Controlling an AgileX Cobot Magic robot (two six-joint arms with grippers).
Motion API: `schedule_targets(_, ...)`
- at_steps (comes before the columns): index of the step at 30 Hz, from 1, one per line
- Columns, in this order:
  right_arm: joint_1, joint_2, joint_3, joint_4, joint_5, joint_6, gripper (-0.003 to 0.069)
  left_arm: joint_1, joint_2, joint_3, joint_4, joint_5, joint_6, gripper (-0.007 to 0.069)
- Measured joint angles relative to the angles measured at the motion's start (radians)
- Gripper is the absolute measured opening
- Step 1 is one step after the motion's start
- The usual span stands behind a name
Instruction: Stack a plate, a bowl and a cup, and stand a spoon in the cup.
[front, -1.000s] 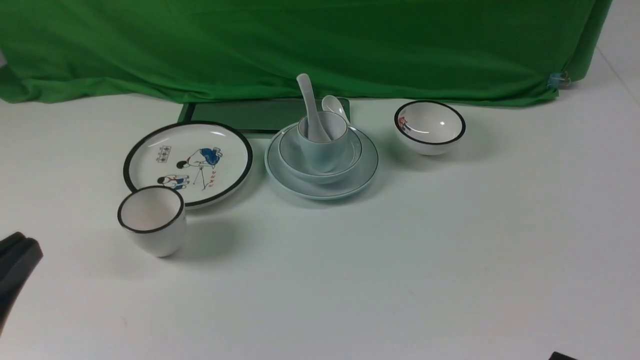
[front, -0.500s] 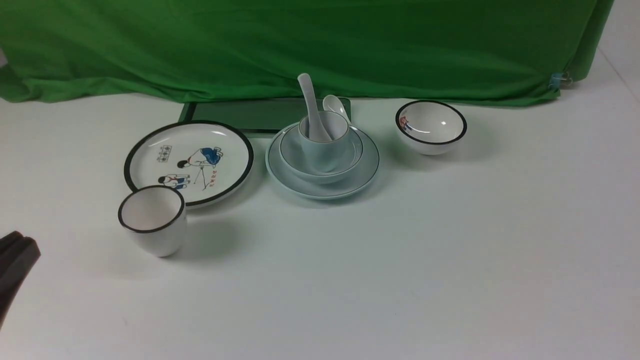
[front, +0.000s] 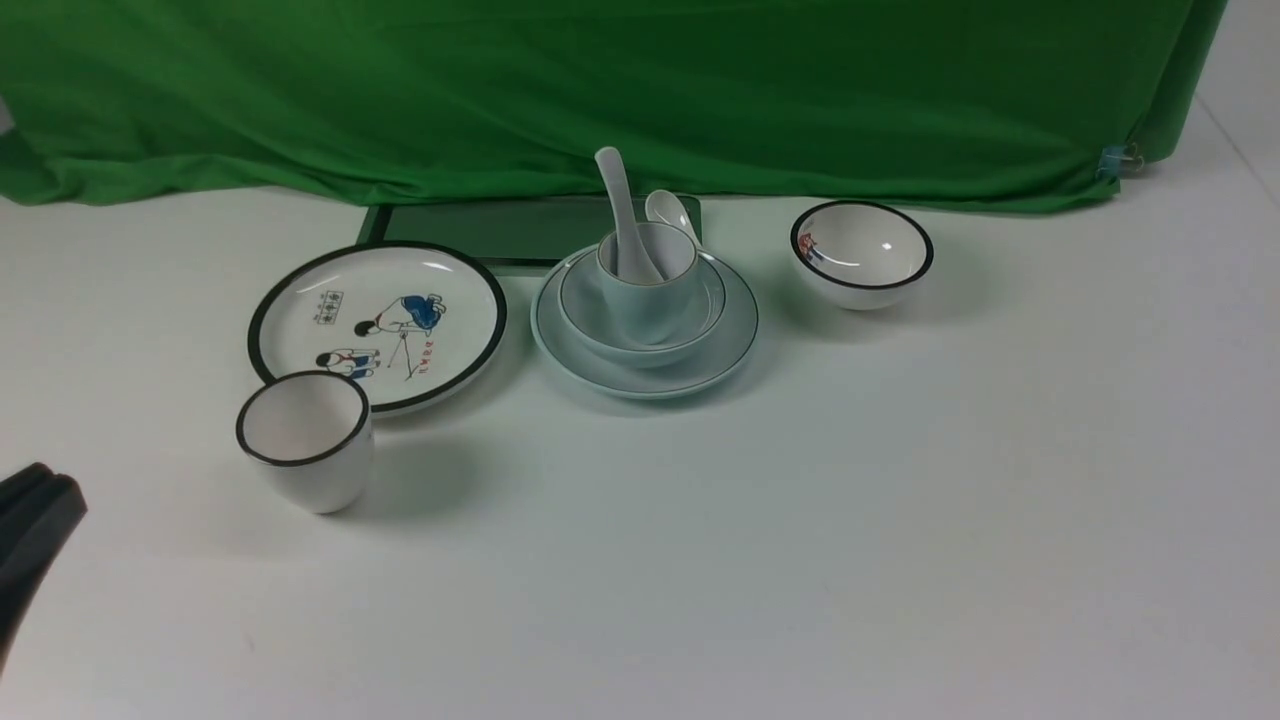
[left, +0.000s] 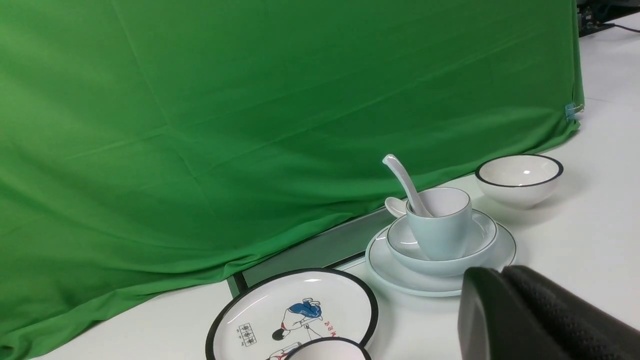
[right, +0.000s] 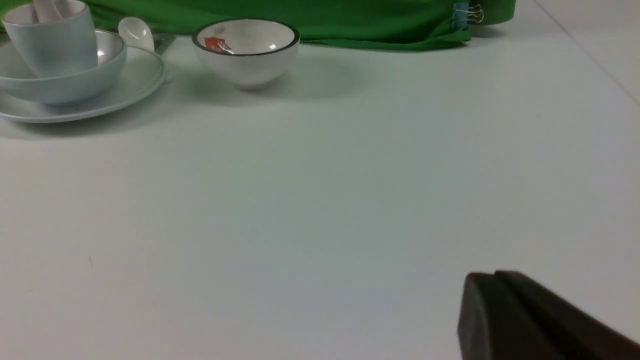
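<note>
Both end effectors (front: 40, 500) (right: 492, 290) sit closed at the near table (front: 700, 560) edge, well apart from the plate (front: 720, 350) stack.

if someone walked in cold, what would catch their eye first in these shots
The pale blue stack in the middle of the table: the plate carries the bowl, the cup sits in the bowl, and the white spoon stands in the cup. To its left lies the cartoon plate with a black-rimmed white cup in front of it, and the green cloth fills the background.
</note>
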Motion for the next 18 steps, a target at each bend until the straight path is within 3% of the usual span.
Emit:
schedule_targets(14,0.000,0.000,0.000,0.001,0.001,0.000,0.0064,0.007,-0.044,0.044,0.012,-0.017,0.000,-0.0031)
schedule_targets(18,0.000,0.000,0.000,0.001,0.001,0.000,0.0080,0.085,-0.133,0.138,0.025,-0.019,-0.058,-0.0031)
